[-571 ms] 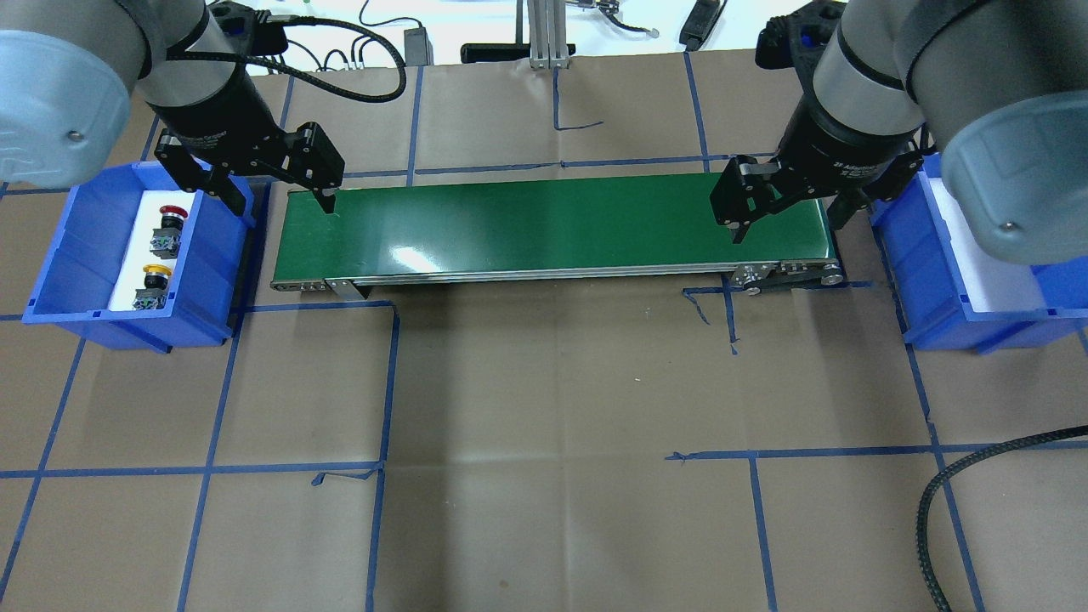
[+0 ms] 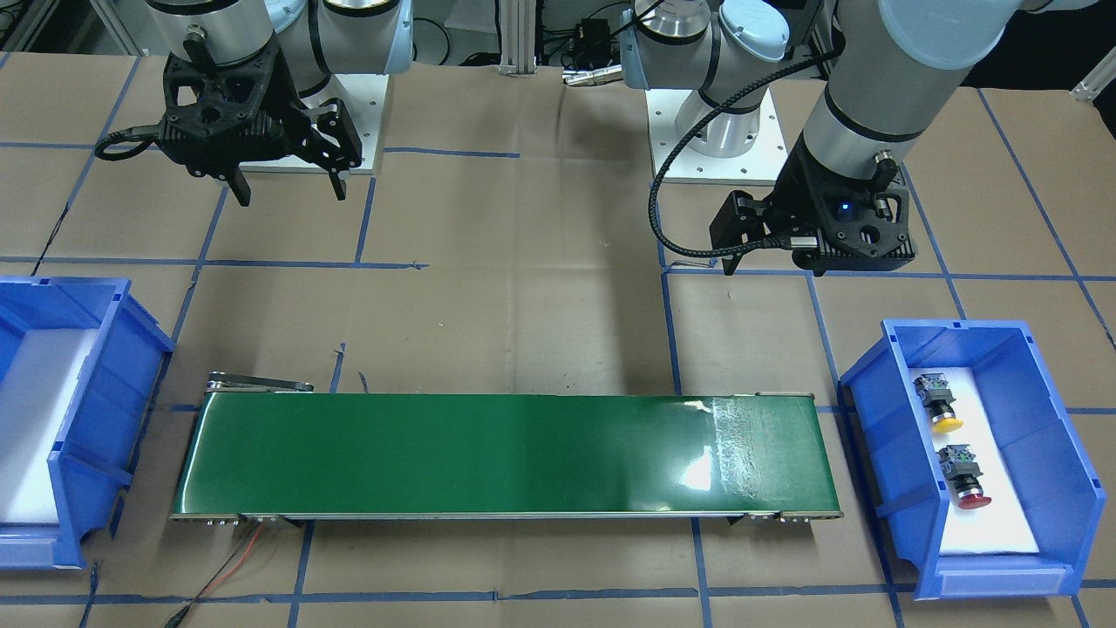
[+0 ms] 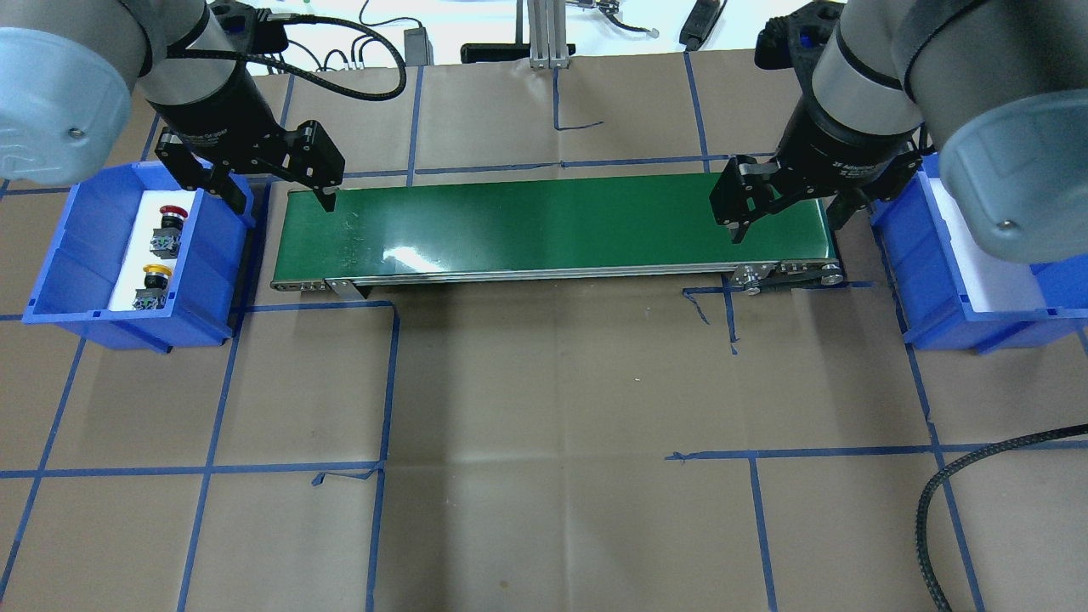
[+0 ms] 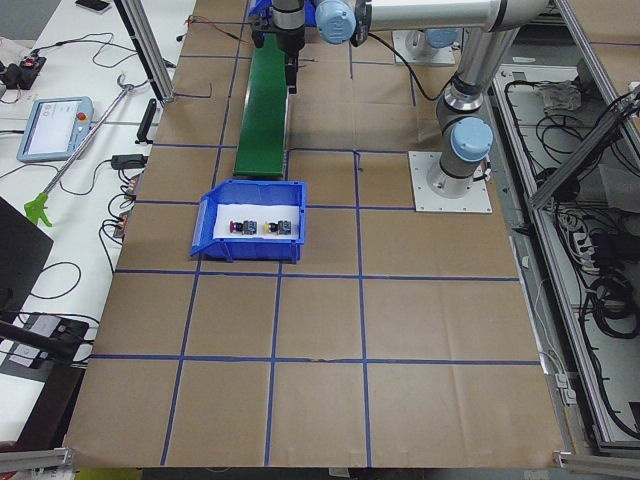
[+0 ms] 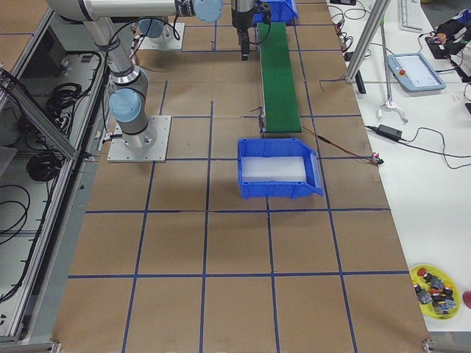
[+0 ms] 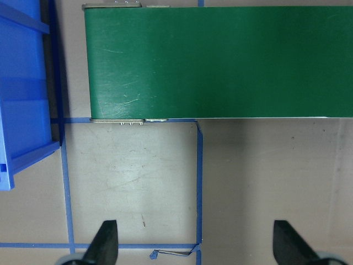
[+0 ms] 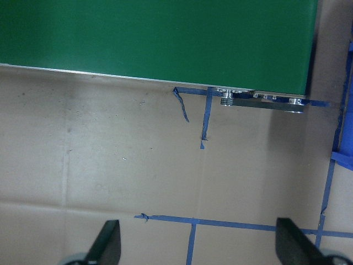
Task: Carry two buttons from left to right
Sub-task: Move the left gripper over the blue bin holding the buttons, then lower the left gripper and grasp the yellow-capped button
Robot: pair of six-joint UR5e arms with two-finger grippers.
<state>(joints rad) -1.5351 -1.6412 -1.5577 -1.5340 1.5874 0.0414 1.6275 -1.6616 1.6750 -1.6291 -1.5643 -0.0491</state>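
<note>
While the left end effector (image 3: 280, 204) and right end effector (image 3: 790, 228) hang released, fingers spread, near opposite ends of the green belt (image 3: 552, 225), the red button (image 3: 168, 225) and yellow button (image 3: 151, 285) lie in the left blue bin (image 3: 204, 280) on the counter (image 3: 552, 382)

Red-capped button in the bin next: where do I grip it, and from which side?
Come straight down with the left pincer and grip the red-capped button across its black body, between cap and rear block. It lies on its side in the bin, apart from the yellow-capped button.
</note>
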